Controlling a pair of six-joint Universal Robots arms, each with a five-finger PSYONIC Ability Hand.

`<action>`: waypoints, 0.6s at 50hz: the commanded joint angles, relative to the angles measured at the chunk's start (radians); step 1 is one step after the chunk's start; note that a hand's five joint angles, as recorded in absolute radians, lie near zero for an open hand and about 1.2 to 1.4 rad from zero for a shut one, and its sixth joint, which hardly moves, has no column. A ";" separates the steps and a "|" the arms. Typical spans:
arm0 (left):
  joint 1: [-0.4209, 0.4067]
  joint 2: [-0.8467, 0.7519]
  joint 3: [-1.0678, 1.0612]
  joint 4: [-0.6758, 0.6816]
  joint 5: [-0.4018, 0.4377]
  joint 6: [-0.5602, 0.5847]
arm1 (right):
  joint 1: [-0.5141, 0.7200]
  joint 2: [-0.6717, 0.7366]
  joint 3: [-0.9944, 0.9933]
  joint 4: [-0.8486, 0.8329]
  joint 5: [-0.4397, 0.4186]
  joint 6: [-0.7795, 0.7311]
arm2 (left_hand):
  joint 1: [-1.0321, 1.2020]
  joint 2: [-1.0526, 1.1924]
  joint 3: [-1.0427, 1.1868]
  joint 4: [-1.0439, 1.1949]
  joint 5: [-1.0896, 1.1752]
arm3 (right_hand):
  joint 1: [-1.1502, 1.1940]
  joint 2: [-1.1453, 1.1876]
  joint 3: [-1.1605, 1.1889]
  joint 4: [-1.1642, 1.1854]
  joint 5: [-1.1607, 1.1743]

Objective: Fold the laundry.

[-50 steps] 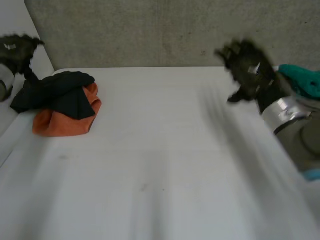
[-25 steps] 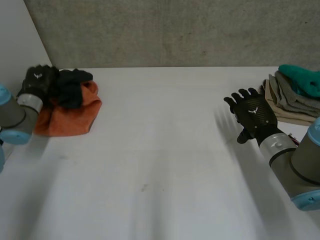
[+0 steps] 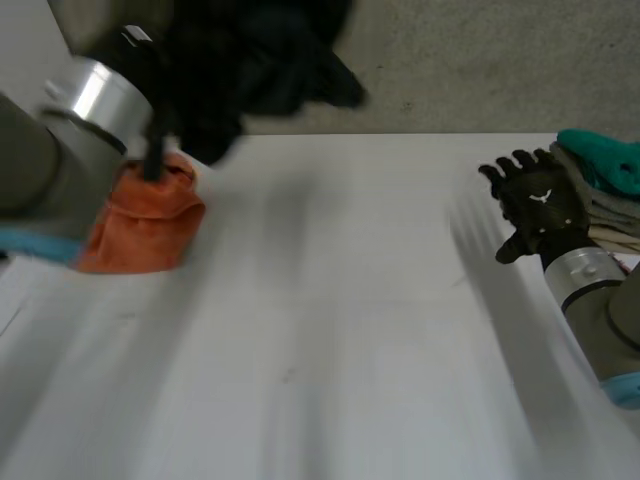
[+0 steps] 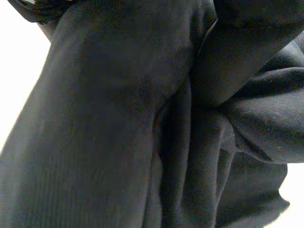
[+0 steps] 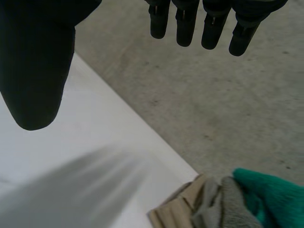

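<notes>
Black garment (image 3: 265, 50) hangs off the left arm (image 3: 60, 150) at 11 o'clock, grasp hidden; orange cloth (image 3: 145, 215) lies unfolded; right hand (image 3: 540, 205) is spread empty by the 3 o'clock folded stack (image 3: 600, 190).

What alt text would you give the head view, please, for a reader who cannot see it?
A black garment hangs at the end of the robot's raised left arm, above an orange cloth on the white table. The open right hand hovers beside a stack of folded laundry.

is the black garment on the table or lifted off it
Lifted off. The black garment hangs bunched in the air at the end of the left arm, above the orange cloth.
</notes>
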 commanded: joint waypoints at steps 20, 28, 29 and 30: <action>-0.081 0.150 -0.475 -0.252 0.001 0.258 | -0.015 -0.033 -0.189 0.645 -0.065 0.048 | -0.883 -1.020 -1.006 -1.025 -0.961 | -0.052 -0.037 -0.036 -0.038 -0.048; -0.057 0.161 -0.587 -0.248 -0.003 0.275 | 0.042 -0.047 -0.158 0.723 -0.161 -0.062 | -0.883 -1.020 -1.006 -1.025 -0.961 | -0.052 -0.037 -0.036 -0.038 -0.048; -0.040 0.142 -0.593 -0.243 -0.003 0.284 | 0.047 -0.048 -0.154 0.725 -0.163 -0.076 | -0.883 -1.020 -1.006 -1.025 -0.961 | -0.052 -0.037 -0.036 -0.038 -0.048; -0.029 0.132 -0.595 -0.239 -0.003 0.290 | 0.057 -0.053 -0.146 0.739 -0.161 -0.094 | -0.883 -1.020 -1.006 -1.025 -0.961 | -0.052 -0.037 -0.036 -0.038 -0.048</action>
